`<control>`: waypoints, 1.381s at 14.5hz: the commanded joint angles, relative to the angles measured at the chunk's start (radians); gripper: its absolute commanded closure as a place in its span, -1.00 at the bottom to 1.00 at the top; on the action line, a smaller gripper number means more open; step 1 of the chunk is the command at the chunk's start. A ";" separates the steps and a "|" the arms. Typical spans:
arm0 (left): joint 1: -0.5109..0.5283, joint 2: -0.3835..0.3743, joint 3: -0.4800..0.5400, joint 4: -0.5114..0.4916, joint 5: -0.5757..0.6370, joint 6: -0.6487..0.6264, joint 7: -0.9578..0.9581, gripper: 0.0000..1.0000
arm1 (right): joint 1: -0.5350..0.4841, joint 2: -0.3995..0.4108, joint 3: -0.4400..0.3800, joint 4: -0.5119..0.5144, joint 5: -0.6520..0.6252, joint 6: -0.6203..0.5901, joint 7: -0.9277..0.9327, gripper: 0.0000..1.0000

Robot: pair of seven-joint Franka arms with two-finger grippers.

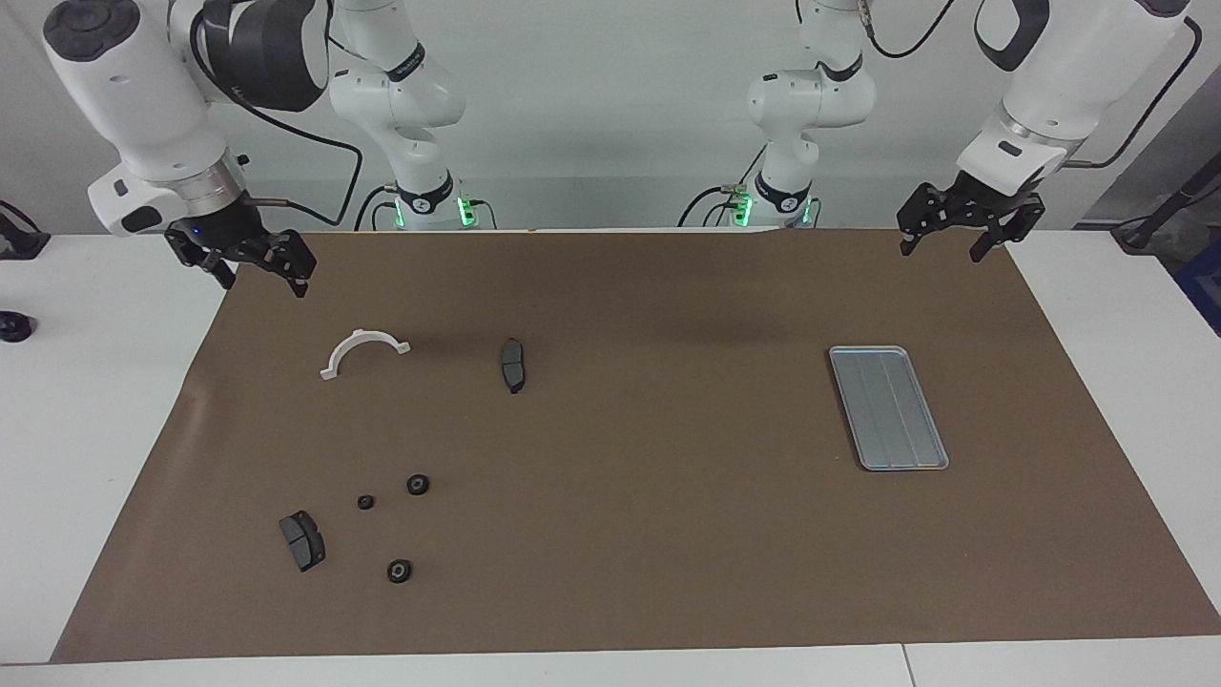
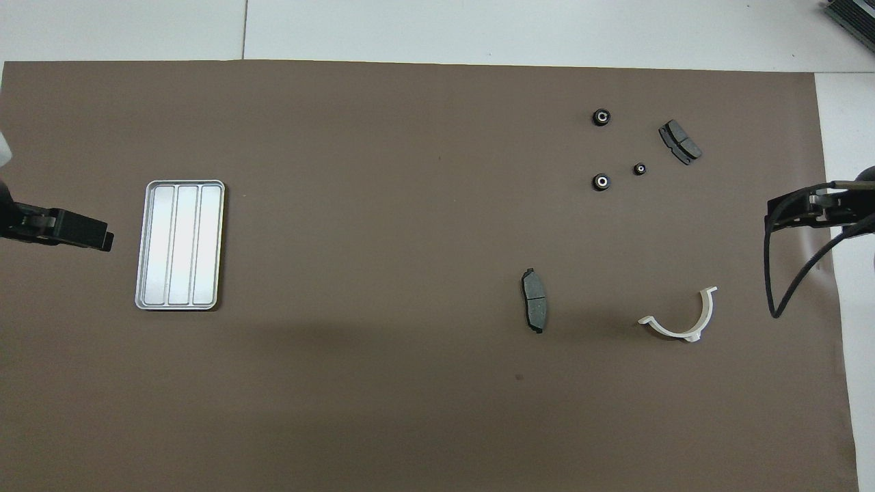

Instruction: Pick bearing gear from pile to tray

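Three small black round bearing gears lie loose on the brown mat toward the right arm's end: one [image 1: 417, 485] [image 2: 601, 182], a smaller one [image 1: 365, 502] [image 2: 640, 169] beside it, and one [image 1: 399, 571] [image 2: 601, 117] farther from the robots. The silver-grey ridged tray [image 1: 887, 405] [image 2: 180, 244] lies empty toward the left arm's end. My right gripper [image 1: 262, 277] hangs open and empty over the mat toward the right arm's end. My left gripper [image 1: 942, 248] hangs open and empty over the mat, about as far from the robots as the tray.
A dark brake pad [image 1: 513, 364] [image 2: 534, 299] lies mid-mat, and another [image 1: 301, 540] [image 2: 679, 141] beside the gears. A white half-ring bracket [image 1: 362, 351] [image 2: 683, 321] lies nearer the robots than the gears. A small black object [image 1: 14, 326] sits on the white table.
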 commanded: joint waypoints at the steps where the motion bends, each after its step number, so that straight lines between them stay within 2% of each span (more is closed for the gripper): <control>1: 0.008 -0.016 0.001 -0.008 -0.007 -0.013 0.014 -1.00 | 0.000 -0.028 0.002 -0.032 -0.015 -0.002 -0.035 -1.00; 12: 0.008 -0.016 0.001 -0.008 -0.007 -0.013 0.014 -1.00 | -0.031 -0.029 0.001 -0.046 0.008 0.018 -0.114 -1.00; 17: 0.008 -0.016 0.001 -0.008 -0.007 -0.013 0.014 -1.00 | -0.020 -0.051 0.001 -0.132 0.008 0.169 -0.074 -1.00; 20: 0.008 -0.016 0.001 -0.008 -0.007 -0.013 0.014 -1.00 | -0.014 0.010 0.001 -0.132 0.007 0.258 -0.080 -1.00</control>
